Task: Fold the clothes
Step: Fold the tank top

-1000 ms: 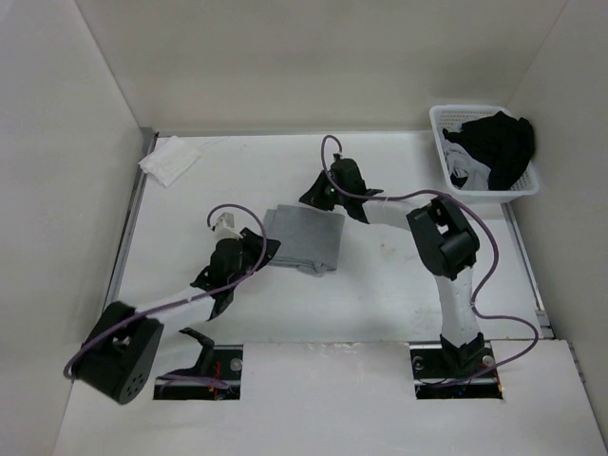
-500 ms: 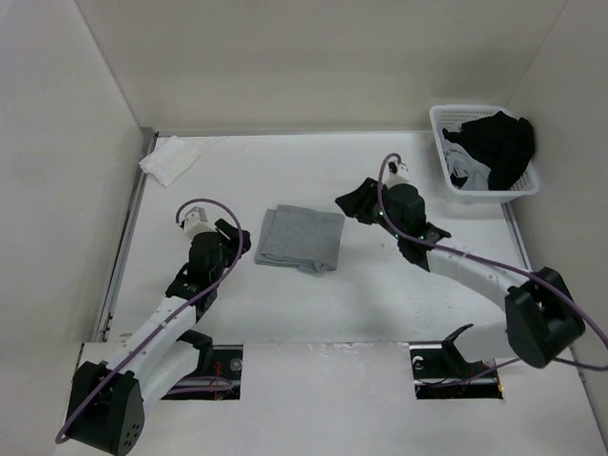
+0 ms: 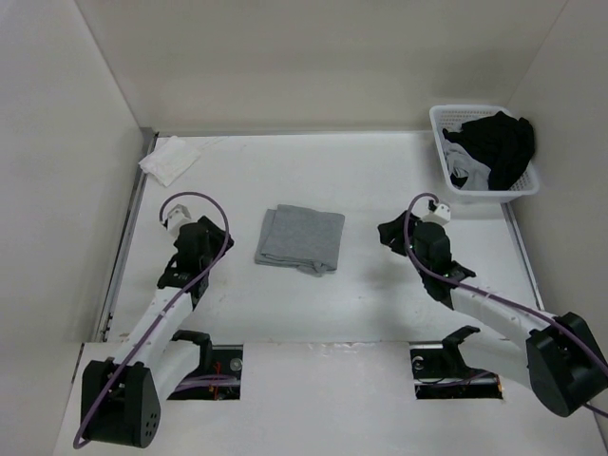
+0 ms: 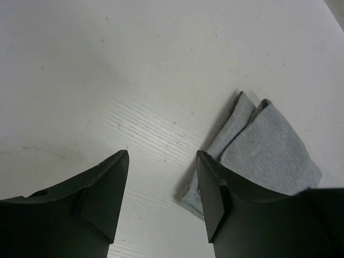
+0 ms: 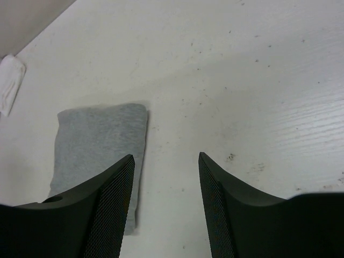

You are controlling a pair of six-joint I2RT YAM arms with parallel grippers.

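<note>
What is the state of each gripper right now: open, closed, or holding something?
The left gripper: open, holding nothing.
The right gripper: open, holding nothing.
The folded light-grey garment lies free between them.

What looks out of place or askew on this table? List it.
The grey garment lies folded, though its layers fan apart at one corner. A black garment spills over the rim of the basket. A small white cloth lies flat at the far left corner.
</note>
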